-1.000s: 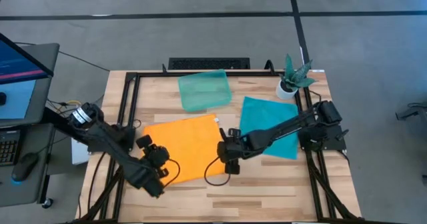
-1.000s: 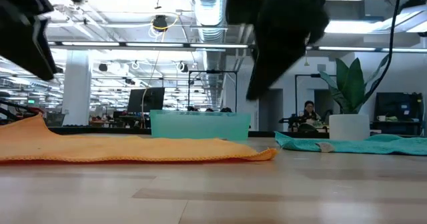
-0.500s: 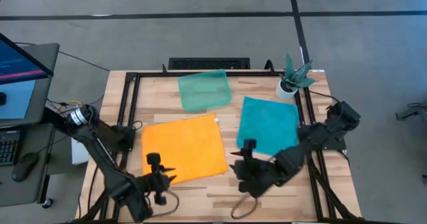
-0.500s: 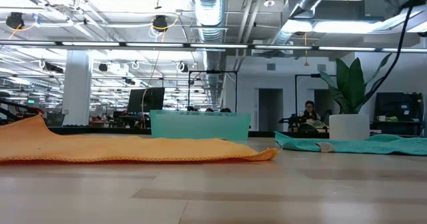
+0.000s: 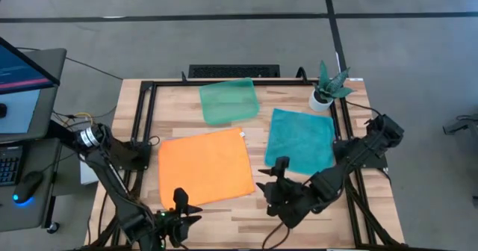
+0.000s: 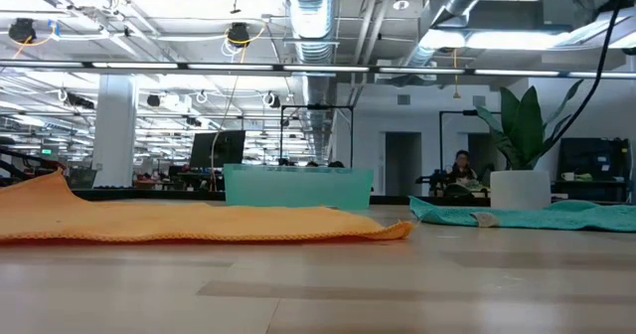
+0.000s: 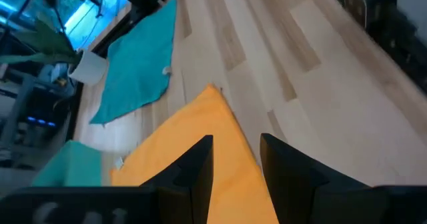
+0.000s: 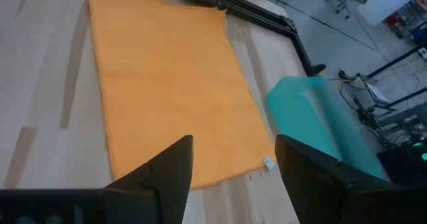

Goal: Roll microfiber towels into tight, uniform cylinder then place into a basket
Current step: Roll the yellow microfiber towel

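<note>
Left hand (image 5: pixel 181 203) (empty) hovers beside orange towel (image 5: pixel 205 167), lying flat, unrolled.

Two towels flat on the table (image 5: pixel 299 214): one (image 5: pixel 207 168) left-centre, other (image 5: pixel 302 140) to its right, apart. Basket (image 5: pixel 228 100) behind them, near far edge. Plant pot (image 5: pixel 322 97) at far right corner, just behind the right towel. Both arms at near edge.
</note>
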